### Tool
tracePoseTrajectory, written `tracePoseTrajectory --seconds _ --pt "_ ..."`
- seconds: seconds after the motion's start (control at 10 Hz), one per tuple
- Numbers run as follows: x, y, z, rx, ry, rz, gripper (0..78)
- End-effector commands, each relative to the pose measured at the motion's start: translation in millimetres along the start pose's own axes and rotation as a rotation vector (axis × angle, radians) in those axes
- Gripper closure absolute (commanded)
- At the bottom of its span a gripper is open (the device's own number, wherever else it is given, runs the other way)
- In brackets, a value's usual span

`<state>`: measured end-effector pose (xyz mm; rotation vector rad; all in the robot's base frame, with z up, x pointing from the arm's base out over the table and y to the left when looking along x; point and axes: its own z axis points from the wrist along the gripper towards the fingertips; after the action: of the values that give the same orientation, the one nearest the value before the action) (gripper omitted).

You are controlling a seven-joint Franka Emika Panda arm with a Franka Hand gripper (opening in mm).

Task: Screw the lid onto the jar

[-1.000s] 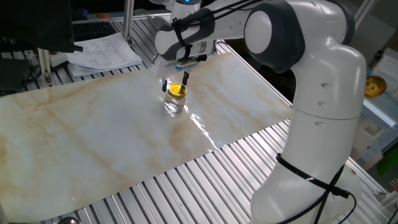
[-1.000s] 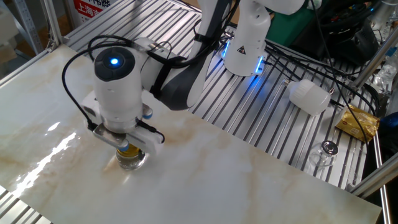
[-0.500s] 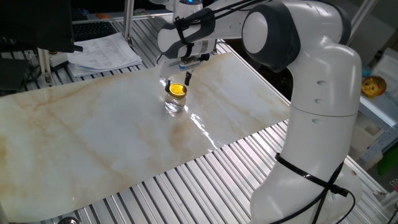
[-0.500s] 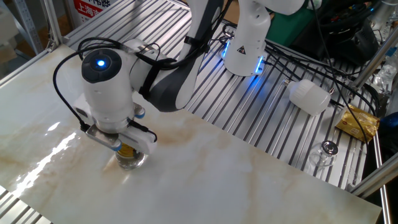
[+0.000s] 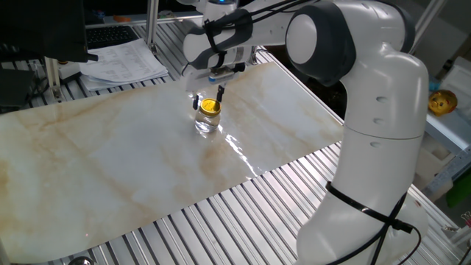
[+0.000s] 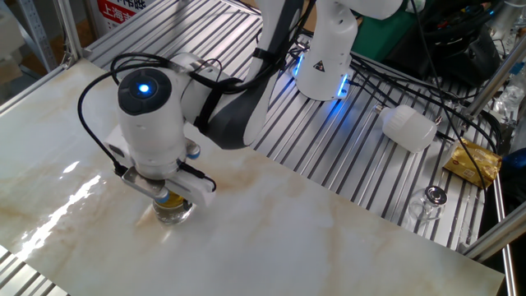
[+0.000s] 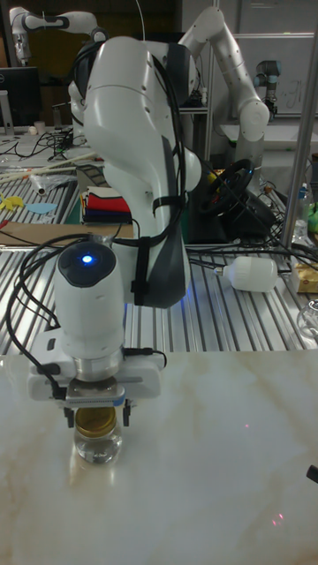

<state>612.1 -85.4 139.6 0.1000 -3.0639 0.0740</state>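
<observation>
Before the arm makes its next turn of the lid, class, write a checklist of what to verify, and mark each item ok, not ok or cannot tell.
1. Glass jar stands upright on the marble tabletop: ok.
2. Gold lid sits on the jar's mouth: ok.
3. Gripper is centred above the lid: ok.
4. Fingers actually clamp the lid: cannot tell.
5. Lid threads are engaged, not crossed: cannot tell.
6. Tabletop around the jar is free of obstacles: ok.
</observation>
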Motion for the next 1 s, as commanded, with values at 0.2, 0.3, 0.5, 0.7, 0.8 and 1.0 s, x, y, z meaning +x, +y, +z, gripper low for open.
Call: tracePoseTrajectory --seconds 0.2,0.3,0.5,0.7,0.8,1.0 --pt "-0.4 -3.5 -0.4 0.008 0.0 -0.01 0.1" --pt "-0.3 -3.4 -0.4 0.008 0.0 -0.01 0.1" --pt "2.6 -7.2 2.2 0.003 0.003 -0.019 0.1" --pt "3.4 -9.8 2.2 -0.001 0.006 -0.024 0.1" --pt "4.0 -9.1 2.8 -0.002 0.005 -0.023 0.1" --pt "7.1 -5.9 5.7 -0.003 0.002 -0.02 0.1"
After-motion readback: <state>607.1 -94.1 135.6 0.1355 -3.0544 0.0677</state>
